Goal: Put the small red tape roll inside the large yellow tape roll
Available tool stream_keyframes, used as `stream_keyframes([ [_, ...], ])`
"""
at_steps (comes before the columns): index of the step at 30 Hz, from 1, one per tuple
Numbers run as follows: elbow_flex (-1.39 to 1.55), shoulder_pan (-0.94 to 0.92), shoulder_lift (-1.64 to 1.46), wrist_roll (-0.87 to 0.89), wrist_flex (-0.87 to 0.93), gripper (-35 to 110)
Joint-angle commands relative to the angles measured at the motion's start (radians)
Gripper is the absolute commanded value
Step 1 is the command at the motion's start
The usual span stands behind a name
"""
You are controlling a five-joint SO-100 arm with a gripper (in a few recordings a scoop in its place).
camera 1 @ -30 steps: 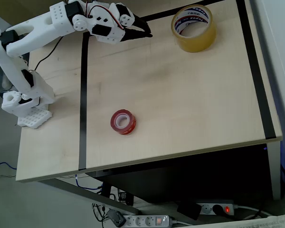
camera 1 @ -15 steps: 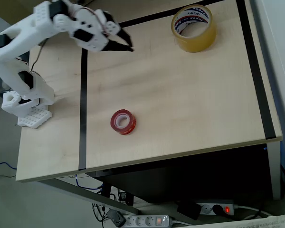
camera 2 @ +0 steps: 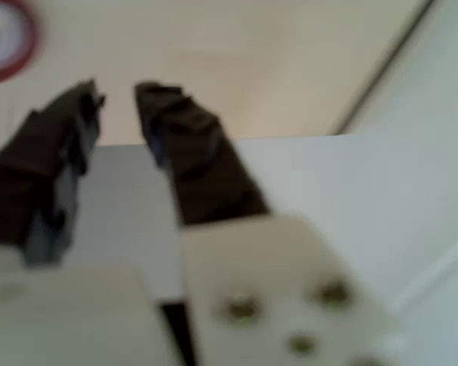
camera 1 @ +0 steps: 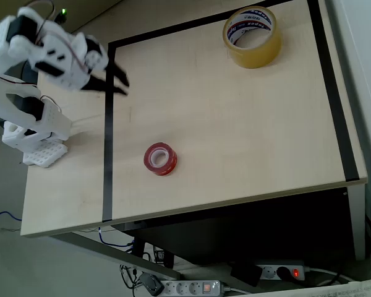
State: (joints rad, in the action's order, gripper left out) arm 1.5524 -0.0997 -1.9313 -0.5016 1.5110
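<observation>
Overhead: gripper (camera 1: 120, 85) at table's (camera 1: 235, 136) left black stripe, slightly parted, empty. Small red tape roll (camera 1: 160, 158) lies flat well below-right of it; large yellow tape roll (camera 1: 251, 35) far at top right. Wrist, blurry: narrow gap betw fingers (camera 2: 187, 141), prob nothing held; red roll (camera 2: 8, 42) top-left corner.

Bare table (camera 1: 235, 136) lies open between small red tape roll (camera 1: 160, 158) and large yellow tape roll (camera 1: 252, 36).

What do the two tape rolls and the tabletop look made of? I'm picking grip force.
The small red tape roll: glossy red plastic tape, pale core. The large yellow tape roll: translucent amber film on a printed white core, probably cardboard. The table: pale matt wood-grain, likely laminate.
</observation>
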Motion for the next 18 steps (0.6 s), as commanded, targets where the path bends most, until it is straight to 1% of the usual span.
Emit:
stream_keyframes([
  [1, 0.058, -0.084, -0.112, -0.242, 0.011, 7],
  [8, 0.210, -0.199, -0.167, -0.357, 0.003, 15],
  [18, 0.391, -0.307, -0.186, -0.451, -0.092, 27],
])
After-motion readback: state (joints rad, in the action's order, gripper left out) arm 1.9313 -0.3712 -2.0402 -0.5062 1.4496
